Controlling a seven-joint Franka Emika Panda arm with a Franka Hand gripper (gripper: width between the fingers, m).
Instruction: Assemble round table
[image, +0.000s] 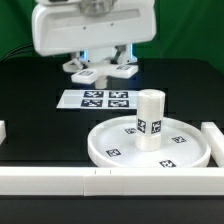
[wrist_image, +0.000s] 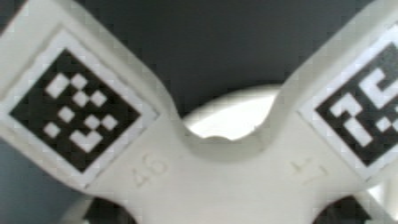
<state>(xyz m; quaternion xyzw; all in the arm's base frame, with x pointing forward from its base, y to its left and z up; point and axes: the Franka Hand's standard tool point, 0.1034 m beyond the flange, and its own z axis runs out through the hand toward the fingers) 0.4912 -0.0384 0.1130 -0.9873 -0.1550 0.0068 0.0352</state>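
The flat cross-shaped piece (image: 101, 71) hangs under my gripper (image: 101, 60) at the back of the black surface, a little above it. In the wrist view the cross-shaped piece (wrist_image: 196, 170) fills the frame, with two tagged arms spreading away, and its body sits between the jaws of my gripper (wrist_image: 217, 205), which is shut on it. The large rimmed disc (image: 110, 150) lies at the front on the exterior view's right. The short cylinder post (image: 150, 120) stands upright on the disc's centre.
The marker board (image: 95, 99) lies flat between the gripper and the disc. Long white bars (image: 60, 180) edge the front of the surface, with a white block (image: 213, 140) at the exterior view's right.
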